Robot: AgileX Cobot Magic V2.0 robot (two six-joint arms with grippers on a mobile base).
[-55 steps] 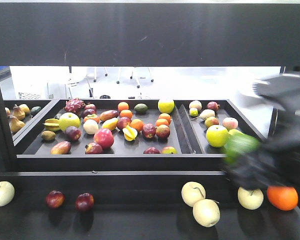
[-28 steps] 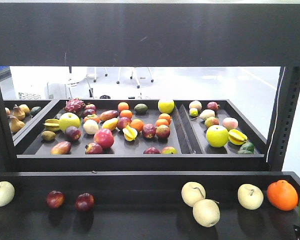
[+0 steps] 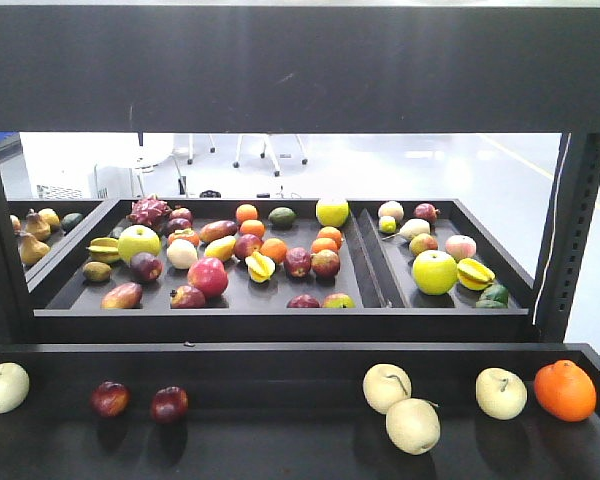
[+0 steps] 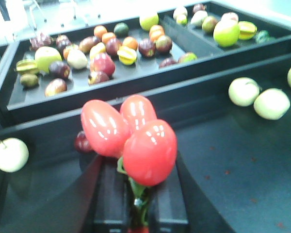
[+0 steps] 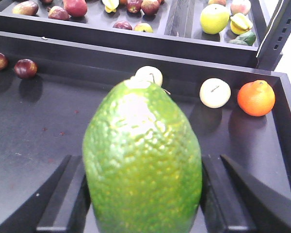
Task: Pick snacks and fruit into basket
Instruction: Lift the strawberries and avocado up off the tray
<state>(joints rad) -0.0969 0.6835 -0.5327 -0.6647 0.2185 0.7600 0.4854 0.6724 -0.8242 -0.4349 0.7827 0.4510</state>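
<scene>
Since the earlier frames, the blurred right arm and its green fruit had left the right side of the front view, and the red shape at the lower left edge was gone as well.

In the front view, the lower shelf (image 3: 280,445) carried pale apples (image 3: 386,387) in its middle and at far left, two dark red plums (image 3: 169,403) left of centre, and an orange (image 3: 565,391) at far right. Behind it, the tray (image 3: 280,325) held mixed fruit.

In the left wrist view, the left gripper (image 4: 136,199) was clamped on the green stem of a red tomato bunch (image 4: 136,131) at centre frame, held above the shelf.

In the right wrist view, we saw the right gripper (image 5: 141,199) pressed against both sides of a green avocado (image 5: 143,160) that filled the lower centre. The orange sat on the shelf at upper right.
</scene>
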